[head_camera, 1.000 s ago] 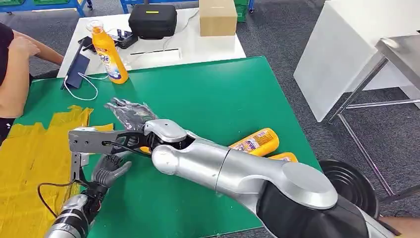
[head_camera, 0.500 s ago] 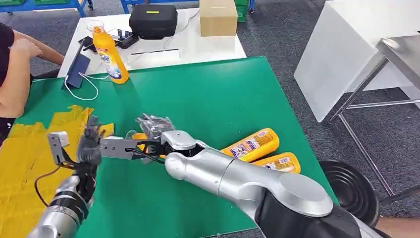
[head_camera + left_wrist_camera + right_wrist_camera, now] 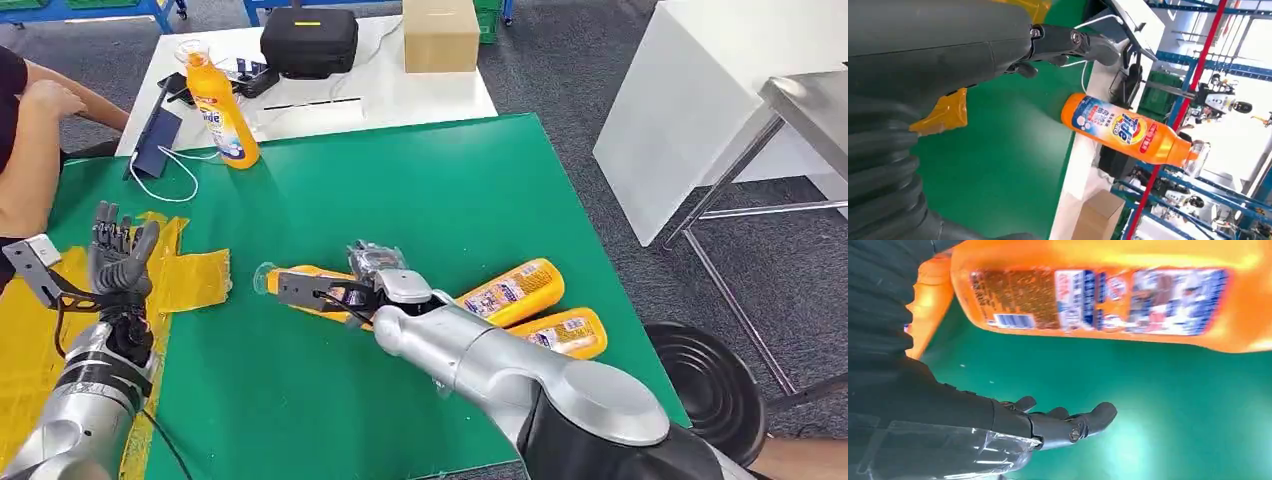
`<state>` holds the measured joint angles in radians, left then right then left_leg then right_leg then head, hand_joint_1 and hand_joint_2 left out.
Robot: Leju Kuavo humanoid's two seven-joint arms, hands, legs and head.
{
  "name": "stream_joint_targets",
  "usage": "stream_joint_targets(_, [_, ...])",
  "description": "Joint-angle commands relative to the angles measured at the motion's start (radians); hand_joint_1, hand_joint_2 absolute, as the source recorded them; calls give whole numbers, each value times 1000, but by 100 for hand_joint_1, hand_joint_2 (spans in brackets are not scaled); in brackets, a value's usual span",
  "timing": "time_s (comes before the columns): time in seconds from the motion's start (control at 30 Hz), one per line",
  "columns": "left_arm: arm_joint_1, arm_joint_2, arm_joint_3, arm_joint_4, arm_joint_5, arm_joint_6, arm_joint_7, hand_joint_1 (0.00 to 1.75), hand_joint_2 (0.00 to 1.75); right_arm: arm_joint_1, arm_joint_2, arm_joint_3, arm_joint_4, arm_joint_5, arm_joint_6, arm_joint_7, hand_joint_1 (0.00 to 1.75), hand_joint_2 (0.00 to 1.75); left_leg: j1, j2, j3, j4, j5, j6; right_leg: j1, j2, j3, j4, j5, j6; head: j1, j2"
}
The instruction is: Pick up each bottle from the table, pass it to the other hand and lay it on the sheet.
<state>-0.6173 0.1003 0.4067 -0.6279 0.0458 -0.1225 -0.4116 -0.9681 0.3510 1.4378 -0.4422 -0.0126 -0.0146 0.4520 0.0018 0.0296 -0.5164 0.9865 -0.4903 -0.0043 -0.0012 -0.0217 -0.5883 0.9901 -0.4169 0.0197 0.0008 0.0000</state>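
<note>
The right hand (image 3: 372, 262), fingers spread and empty, hovered just beside a lying bottle (image 3: 310, 288) awaiting pickup, while the left hand (image 3: 118, 258) waited open above the yellow sheet (image 3: 190, 275); closing on it seemed next.

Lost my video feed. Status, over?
Left hand open above yellow sheet. Right hand open beside lying orange bottle. Nothing blocking.

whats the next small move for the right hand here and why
Probably lower the right hand and close its fingers around the lying bottle under it. In the right wrist view the fingers are spread, holding nothing, beside that bottle on the green table. The left hand waits open over the yellow sheet.
</note>
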Motion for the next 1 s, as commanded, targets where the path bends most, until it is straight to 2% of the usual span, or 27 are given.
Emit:
stream_joint_targets(0.03, [-86,-56,15,67,-11,-22,13,0,175,13,-2,-16,149,11,31,31,0,175,1,-5,-1,1,1,0,1,-3,1,0,0,0,0,0])
stream_joint_targets(0.13, [-84,-75,-3,46,-12,-22,20,0,175,29,-2,-18,154,15,49,39,0,175,2,-9,-1,1,1,0,1,-5,2,-1,-1,0,0,0])
stream_joint_targets(0.2, [-73,-82,-9,31,-9,-25,21,0,175,37,-2,-16,146,19,63,50,0,175,0,-4,0,0,0,0,0,-3,1,0,0,0,0,0])
stream_joint_targets(0.27, [-71,-82,-9,29,-9,-25,21,0,175,38,-2,-15,142,20,62,51,0,175,3,-9,1,1,0,0,2,-4,4,-1,-1,0,0,0])
stream_joint_targets(0.33, [-71,-82,-9,29,-9,-25,21,0,175,38,-2,-15,142,20,62,51,0,175,1,-3,-1,1,0,0,1,-2,1,0,0,0,0,0])
stream_joint_targets(0.47, [-63,-84,-16,17,-6,-35,23,0,175,43,-2,-26,143,13,74,62,0,175,1,-5,-1,2,0,0,1,-2,1,0,-1,0,0,0])
stream_joint_targets(0.63, [-59,-119,-67,-15,-10,-55,36,0,175,67,-2,-60,201,-9,66,61,2,175,2,-7,0,1,0,0,1,-3,2,-1,0,1,0,0])
stream_joint_targets(0.67, [-63,-125,-76,-14,-10,-60,40,0,175,67,-2,-67,217,-13,60,59,155,175,1,-7,-1,1,1,0,1,-4,2,-1,0,0,0,0])
stream_joint_targets(0.7, [-64,-131,-91,-17,-12,-59,40,0,175,67,-2,-80,236,-23,49,50,175,175,1,-6,-1,1,0,0,1,-4,1,0,-1,0,0,0])
stream_joint_targets(1.0, [-50,-135,-117,-37,3,-63,39,0,175,64,-2,-92,256,-26,31,33,175,175,1,-5,0,1,0,0,0,-2,2,-1,0,0,0,0])
